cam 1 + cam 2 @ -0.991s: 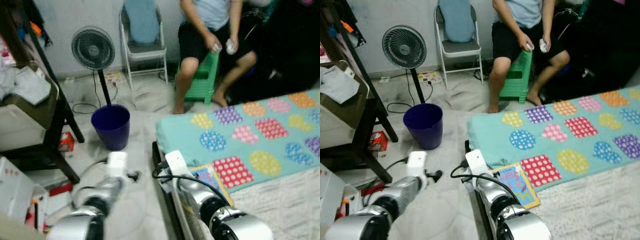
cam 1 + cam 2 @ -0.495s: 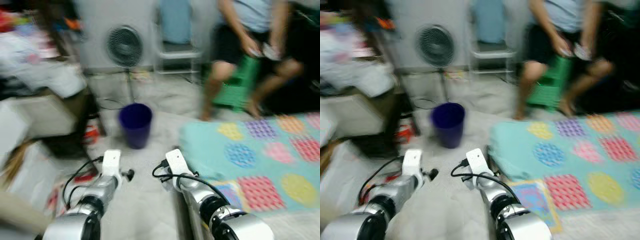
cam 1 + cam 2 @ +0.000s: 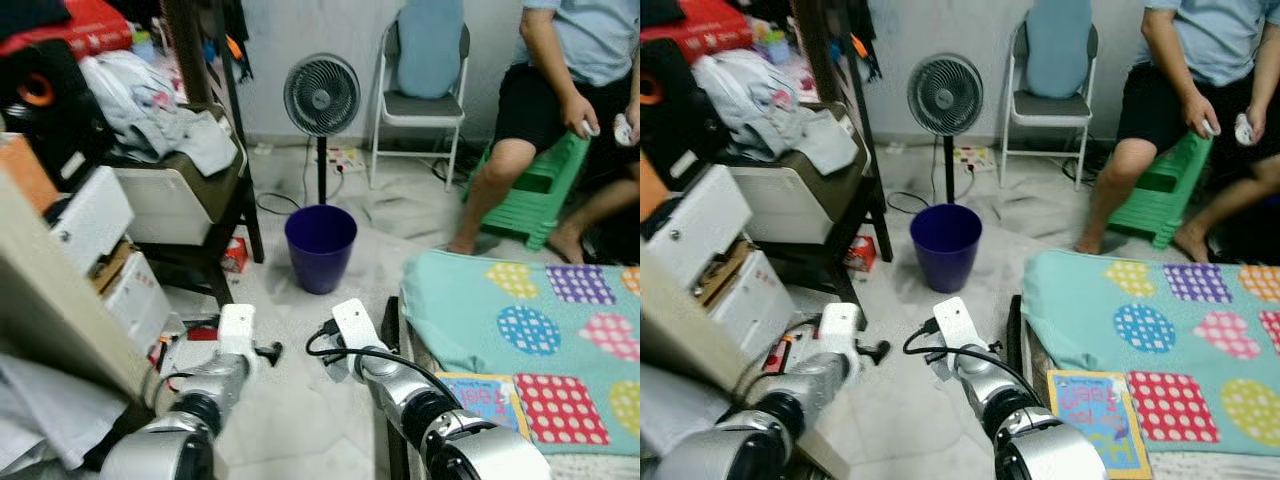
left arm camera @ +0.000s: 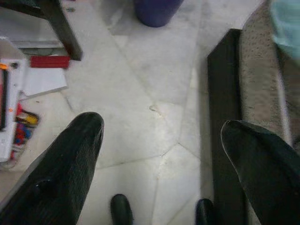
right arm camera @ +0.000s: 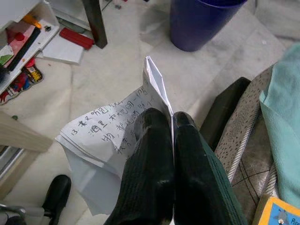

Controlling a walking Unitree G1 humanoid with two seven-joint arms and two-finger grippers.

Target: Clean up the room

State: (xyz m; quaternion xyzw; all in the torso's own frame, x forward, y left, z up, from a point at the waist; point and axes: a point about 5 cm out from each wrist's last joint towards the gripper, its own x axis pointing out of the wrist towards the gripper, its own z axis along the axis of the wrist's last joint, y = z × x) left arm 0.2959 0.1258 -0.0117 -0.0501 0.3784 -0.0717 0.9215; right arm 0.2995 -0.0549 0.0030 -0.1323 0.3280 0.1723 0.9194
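Observation:
A purple waste bin (image 3: 320, 248) stands on the pale marble floor, straight ahead of both arms. In the right wrist view my right gripper (image 5: 172, 117) is shut on a folded white sheet of paper (image 5: 108, 136) with handwriting, held above the floor short of the bin (image 5: 201, 21). My left gripper (image 4: 161, 126) is open with nothing between its black fingers (image 4: 75, 154), over bare floor. Both silver forearms reach forward low in the head views, the left arm (image 3: 235, 335) beside the right arm (image 3: 350, 325).
A person (image 3: 565, 80) sits on a green stool (image 3: 535, 185) at the back right, beside a folding chair (image 3: 420, 100) and a standing fan (image 3: 321, 95). A teal dotted blanket (image 3: 520, 320) and a book (image 3: 485, 395) lie right. A cluttered dark table (image 3: 175, 160) and boxes (image 3: 90, 215) crowd the left.
The whole picture has swung, so the camera turned: the bin now sits near the middle and the left-side clutter fills more of the view. Both arms hold the same pose.

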